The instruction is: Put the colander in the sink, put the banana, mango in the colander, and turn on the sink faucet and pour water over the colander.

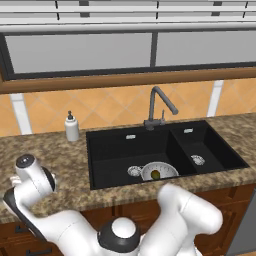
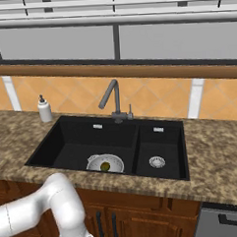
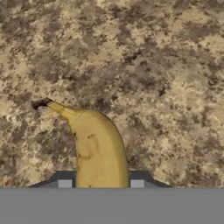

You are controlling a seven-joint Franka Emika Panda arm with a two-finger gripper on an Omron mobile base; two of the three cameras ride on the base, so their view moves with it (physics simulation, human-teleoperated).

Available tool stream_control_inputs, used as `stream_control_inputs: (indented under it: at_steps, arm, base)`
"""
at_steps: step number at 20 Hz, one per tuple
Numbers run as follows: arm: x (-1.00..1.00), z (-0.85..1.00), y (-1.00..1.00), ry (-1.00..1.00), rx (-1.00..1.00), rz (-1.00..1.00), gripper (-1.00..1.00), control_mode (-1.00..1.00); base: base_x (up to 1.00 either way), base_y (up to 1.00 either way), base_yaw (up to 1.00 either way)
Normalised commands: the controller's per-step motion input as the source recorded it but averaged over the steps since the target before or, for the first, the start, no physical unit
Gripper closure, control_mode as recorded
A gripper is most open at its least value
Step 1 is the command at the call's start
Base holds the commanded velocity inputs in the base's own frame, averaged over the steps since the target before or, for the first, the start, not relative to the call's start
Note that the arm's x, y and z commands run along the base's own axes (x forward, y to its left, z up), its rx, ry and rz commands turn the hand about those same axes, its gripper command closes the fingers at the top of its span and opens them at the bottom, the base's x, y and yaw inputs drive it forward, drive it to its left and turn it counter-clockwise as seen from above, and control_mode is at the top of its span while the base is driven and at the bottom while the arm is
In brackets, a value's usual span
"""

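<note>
A yellow banana (image 3: 98, 148) with a dark tip lies on speckled brown granite in the hand view. My gripper (image 3: 100, 183) is right over it, one dark fingertip pressed against each side. The white-grey colander (image 1: 167, 170) (image 2: 114, 163) rests on the floor of the black sink (image 1: 115, 150) (image 2: 67, 143), near its front. Inside the colander sits the olive-green mango (image 1: 156, 174) (image 2: 105, 166). The dark-grey sink faucet (image 1: 159, 105) (image 2: 112, 98) rises behind the basin, and I see no stream under its spout.
A white soap dispenser (image 1: 72, 127) (image 2: 44, 110) stands on the counter left of the sink. A smaller right basin holds a silver drain (image 1: 198, 160) (image 2: 157, 162). My white arm sweeps low to the left in front of the counter edge.
</note>
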Motion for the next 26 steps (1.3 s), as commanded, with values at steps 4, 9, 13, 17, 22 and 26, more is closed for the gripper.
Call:
stream_control_inputs:
  at_steps: [4,9,13,17,22,26]
  arm:
    - [-0.45,0.62,-0.46,-0.18,0.3,-0.17,1.0,-1.0]
    - [-0.5,1.0,-0.88,-0.14,0.39,-0.2,1.0,-1.0]
    - [-0.45,1.0,-1.0,0.0,0.4,-0.25,1.0,-1.0]
    - [-0.46,1.0,-1.0,0.0,0.34,-0.22,1.0,-1.0]
    - [-0.41,1.0,-1.0,0.16,0.16,-0.25,1.0,-1.0]
    - [-0.3,0.96,-1.0,0.29,0.01,-0.26,1.0,-1.0]
  base:
    - [0.0,0.0,0.0]
    - [0.0,0.0,0.0]
    - [0.0,0.0,0.0]
    - [0.0,0.0,0.0]
    - [0.0,0.0,0.0]
    - [0.0,0.0,0.0]
